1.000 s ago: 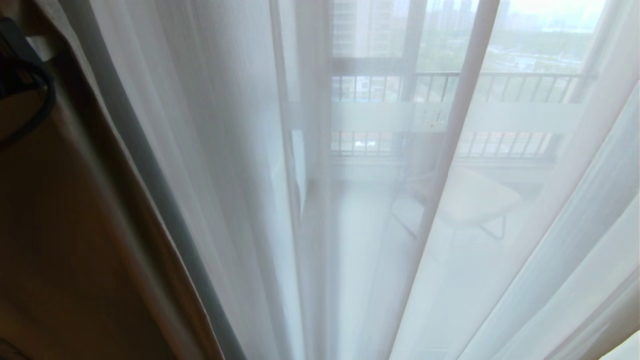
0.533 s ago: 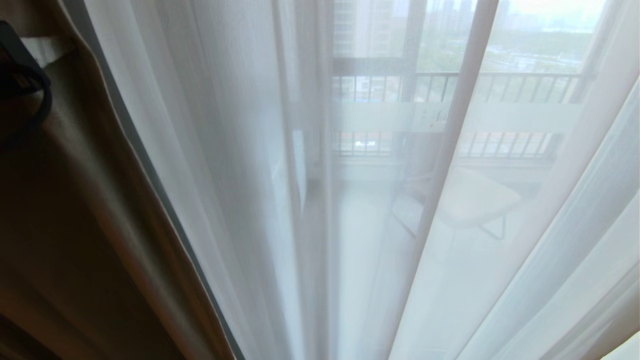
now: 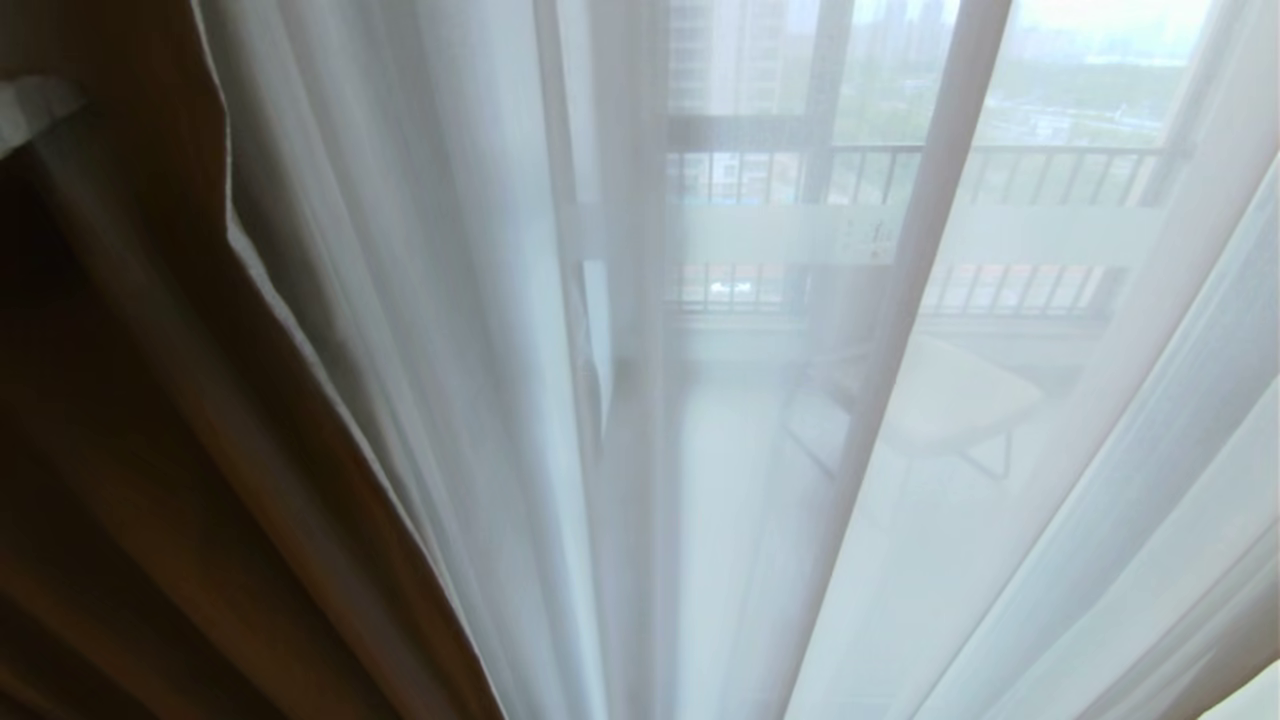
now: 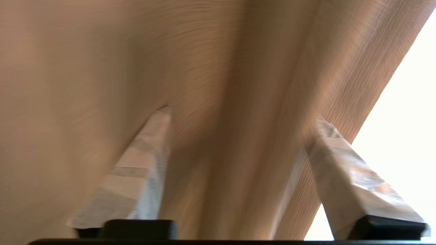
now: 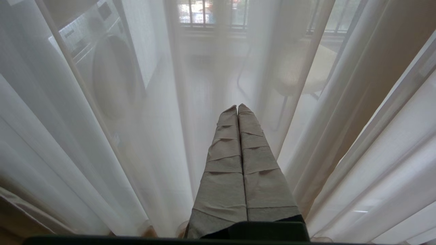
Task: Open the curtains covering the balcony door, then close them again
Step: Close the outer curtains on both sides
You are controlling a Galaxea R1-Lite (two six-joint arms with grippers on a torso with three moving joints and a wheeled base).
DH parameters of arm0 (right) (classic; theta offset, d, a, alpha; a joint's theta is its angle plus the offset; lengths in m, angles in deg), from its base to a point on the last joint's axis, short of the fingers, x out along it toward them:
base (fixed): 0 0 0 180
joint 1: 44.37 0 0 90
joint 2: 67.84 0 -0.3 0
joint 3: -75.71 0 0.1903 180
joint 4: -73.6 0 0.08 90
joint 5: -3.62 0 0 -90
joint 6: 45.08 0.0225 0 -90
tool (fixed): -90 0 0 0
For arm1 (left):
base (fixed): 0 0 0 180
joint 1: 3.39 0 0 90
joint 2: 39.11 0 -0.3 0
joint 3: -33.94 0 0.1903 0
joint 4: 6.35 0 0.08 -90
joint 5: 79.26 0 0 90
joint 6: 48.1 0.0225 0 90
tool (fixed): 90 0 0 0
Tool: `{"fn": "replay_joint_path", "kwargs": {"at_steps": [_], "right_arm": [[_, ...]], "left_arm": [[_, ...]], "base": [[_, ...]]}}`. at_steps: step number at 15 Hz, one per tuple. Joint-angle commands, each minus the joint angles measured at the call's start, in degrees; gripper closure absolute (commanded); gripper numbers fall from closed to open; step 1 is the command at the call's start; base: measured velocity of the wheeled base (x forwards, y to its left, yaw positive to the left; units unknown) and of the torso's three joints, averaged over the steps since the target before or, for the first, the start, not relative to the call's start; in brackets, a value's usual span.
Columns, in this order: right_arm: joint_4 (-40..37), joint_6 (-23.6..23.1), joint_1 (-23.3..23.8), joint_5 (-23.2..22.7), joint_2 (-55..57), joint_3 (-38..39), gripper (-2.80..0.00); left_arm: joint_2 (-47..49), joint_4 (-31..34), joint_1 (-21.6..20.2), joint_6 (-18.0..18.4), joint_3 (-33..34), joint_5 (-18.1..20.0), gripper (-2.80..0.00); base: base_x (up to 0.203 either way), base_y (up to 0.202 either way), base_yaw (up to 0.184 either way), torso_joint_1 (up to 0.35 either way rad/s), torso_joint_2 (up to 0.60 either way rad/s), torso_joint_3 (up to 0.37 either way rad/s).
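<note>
the left gripper (image 4: 238, 119) stands with its two taped fingers (image 4: 143, 163) spread wide apart, a fold of the thick beige drape (image 4: 211, 68) bulging between them; the fabric brushes the tips but nothing is pinched. past the far finger the drape's edge ends in bright white light. a pale taped finger of this gripper shows at the upper left edge of the head view.

the right gripper (image 5: 237, 108) has its wrapped fingers pressed flat together with nothing between them. it points at the sheer panels (image 5: 119, 143), near them, though whether the tips touch the fabric cannot be told.

in the head view the thick drape (image 3: 150, 450) fills the left side, its hemmed edge running from upper left down toward bottom centre. right of that edge the white sheer panels (image 3: 450, 300) hang in long pleats over the rest of the view, so the curtains are drawn across the glass. the balcony lies to the right of the drape's edge, where only sheer fabric hangs.

through the sheer the balcony door (image 3: 830, 120) shows as a dark upright frame with a frosted white band (image 3: 900, 235) across it. farther out is a black-barred railing (image 3: 1000, 175), and a pale chair (image 3: 950, 400) on the balcony floor. the right wrist view also shows a washing machine (image 5: 102, 68) behind the sheer, left of the chair.
</note>
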Motion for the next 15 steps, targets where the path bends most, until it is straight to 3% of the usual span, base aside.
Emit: {"fn": "replay_joint_path", "kwargs": {"at_steps": [1,3,7,15], "right_arm": [[-0.06,-0.05,-0.02,0.0,0.0,0.0,0.0],[-0.01,-0.05,-0.02,0.0,0.0,0.0,0.0],[0.01,-0.05,-0.02,0.0,0.0,0.0,0.0],[0.03,-0.05,-0.02,0.0,0.0,0.0,0.0]], "left_arm": [[-7.82,-0.05,0.25,-0.1,3.89,0.1,-2.8],[-12.79,1.13,0.76,-0.11,7.4,0.31,-2.8],[-22.89,11.16,1.11,-0.1,10.86,0.93,-2.8],[-24.42,11.9,1.16,-0.04,11.82,0.97,-2.8]], "base": [[0.0,0.0,0.0,0.0,0.0,0.0],[0.0,0.0,0.0,0.0,0.0,0.0],[0.0,0.0,0.0,0.0,0.0,0.0],[0.0,0.0,0.0,0.0,0.0,0.0]]}}
